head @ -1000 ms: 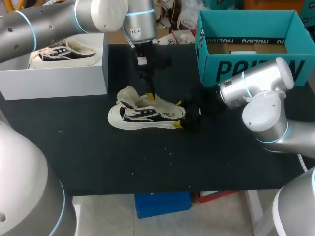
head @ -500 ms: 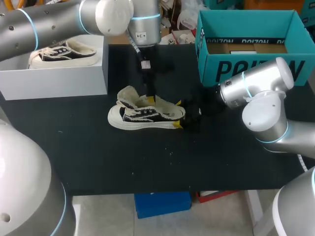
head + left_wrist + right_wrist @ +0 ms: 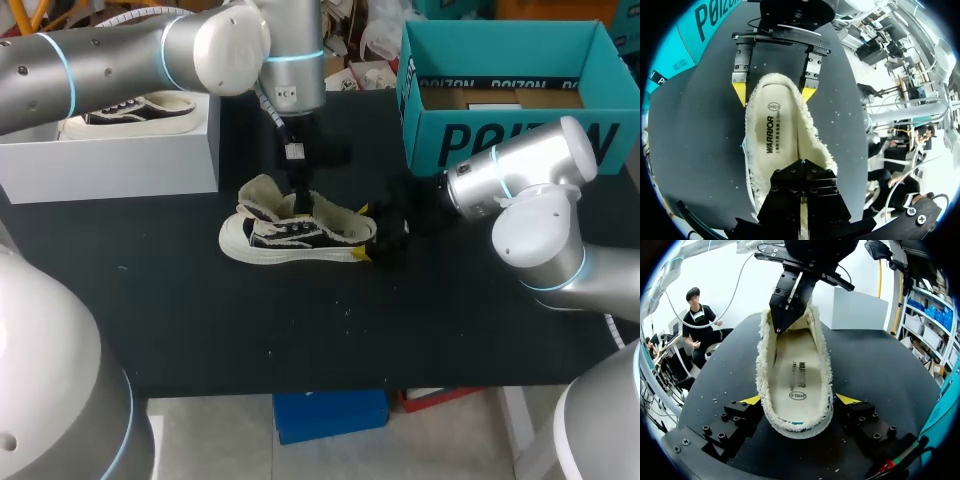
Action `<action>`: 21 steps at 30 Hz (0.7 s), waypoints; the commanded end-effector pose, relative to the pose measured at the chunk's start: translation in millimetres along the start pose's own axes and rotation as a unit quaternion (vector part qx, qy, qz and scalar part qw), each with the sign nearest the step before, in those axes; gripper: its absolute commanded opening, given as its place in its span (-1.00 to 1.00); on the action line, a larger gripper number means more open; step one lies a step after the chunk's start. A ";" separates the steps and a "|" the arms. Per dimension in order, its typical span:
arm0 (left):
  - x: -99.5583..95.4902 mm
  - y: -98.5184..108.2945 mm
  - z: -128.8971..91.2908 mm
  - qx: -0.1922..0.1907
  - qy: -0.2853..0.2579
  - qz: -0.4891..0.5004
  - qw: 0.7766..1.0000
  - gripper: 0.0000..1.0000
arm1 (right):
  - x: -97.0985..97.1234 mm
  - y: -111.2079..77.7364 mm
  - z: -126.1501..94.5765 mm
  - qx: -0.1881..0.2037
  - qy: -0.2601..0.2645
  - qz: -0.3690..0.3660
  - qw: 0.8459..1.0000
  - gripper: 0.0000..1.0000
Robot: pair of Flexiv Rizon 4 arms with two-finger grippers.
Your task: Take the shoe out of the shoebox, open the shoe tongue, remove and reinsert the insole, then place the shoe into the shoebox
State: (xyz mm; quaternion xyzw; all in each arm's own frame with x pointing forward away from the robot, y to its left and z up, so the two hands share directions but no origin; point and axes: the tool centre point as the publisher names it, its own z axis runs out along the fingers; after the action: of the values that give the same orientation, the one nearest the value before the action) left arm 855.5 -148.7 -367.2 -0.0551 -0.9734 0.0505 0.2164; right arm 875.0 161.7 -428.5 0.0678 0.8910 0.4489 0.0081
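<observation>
From my station, the shoe (image 3: 295,235) lay on its sole on the black table (image 3: 200,330), out of the teal shoebox (image 3: 500,135), which stood well apart at the far right corner. My right gripper (image 3: 799,400) sat low at the heel, its yellow fingertips (image 3: 751,400) spread wide and pressed against the fleecy collar from both sides, so it held the shoe there. My left gripper (image 3: 802,200) came straight down into the front of the shoe's opening, its fingers pinched nearly together. A thin pale strip showed between them, but I could not tell whether it was tongue, lining or insole. The insole (image 3: 774,142) lay flat inside the shoe, its heel end between the right gripper's tips. A second shoe (image 3: 130,108) rested in an open white box (image 3: 110,165) at the far left of the table.
</observation>
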 end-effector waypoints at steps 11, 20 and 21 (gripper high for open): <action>3.3 -0.1 24.9 -0.002 0.002 -0.003 1.000 -1.00 | 0.1 0.6 0.1 0.001 -0.001 0.001 1.000 -1.00; 1.3 3.8 37.3 -0.002 0.000 -0.020 1.000 -1.00 | 0.1 0.6 0.1 0.001 -0.001 0.001 1.000 -1.00; 1.4 4.2 38.1 -0.002 0.000 -0.021 1.000 -1.00 | 0.1 0.6 0.1 0.001 -0.001 0.001 1.000 -1.00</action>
State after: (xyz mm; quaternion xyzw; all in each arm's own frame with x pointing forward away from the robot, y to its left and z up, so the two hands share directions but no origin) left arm 840.3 -147.9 -395.6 -0.0359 -0.9744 0.0411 0.2179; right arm 874.8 161.7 -428.6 0.0675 0.8910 0.4488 0.0081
